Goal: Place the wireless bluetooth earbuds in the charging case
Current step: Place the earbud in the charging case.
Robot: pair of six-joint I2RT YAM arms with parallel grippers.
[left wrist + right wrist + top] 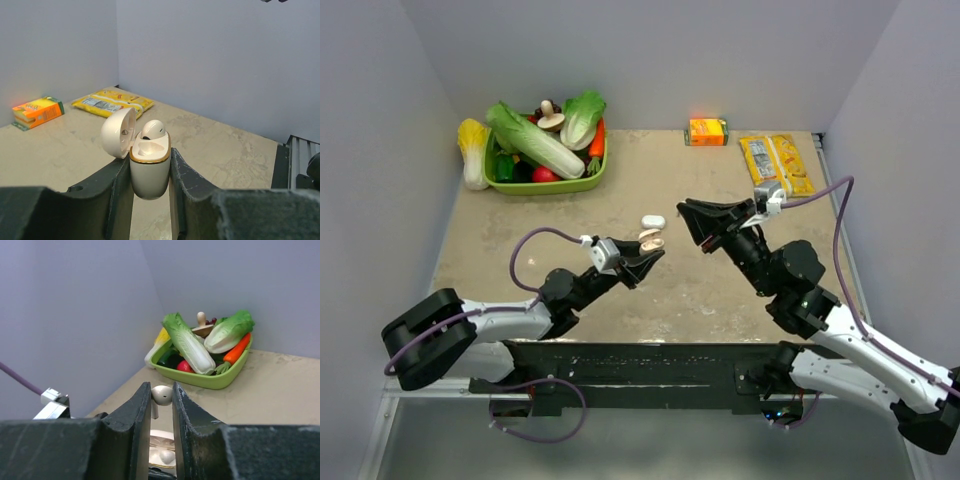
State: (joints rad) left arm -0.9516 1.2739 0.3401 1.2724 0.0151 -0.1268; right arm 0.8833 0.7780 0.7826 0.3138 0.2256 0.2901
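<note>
My left gripper (150, 175) is shut on the white charging case (149, 172) and holds it upright above the table. Its lid (119, 132) is hinged open to the left. One whitish earbud (152, 129) sits in the case's right well; the left well is empty. In the top view the case (650, 240) is at the left gripper's (646, 254) tips. My right gripper (161, 395) is shut on the second earbud (162, 394), stem down, well above the open case (165, 452) and off to its right. In the top view the right gripper (687, 214) is just right of the case.
A green basket (545, 187) of toy vegetables stands at the back left, with a yellow-leaved cabbage beside it. An orange box (708, 131) and a yellow packet (777, 162) lie at the back right. Walls close in the table on three sides.
</note>
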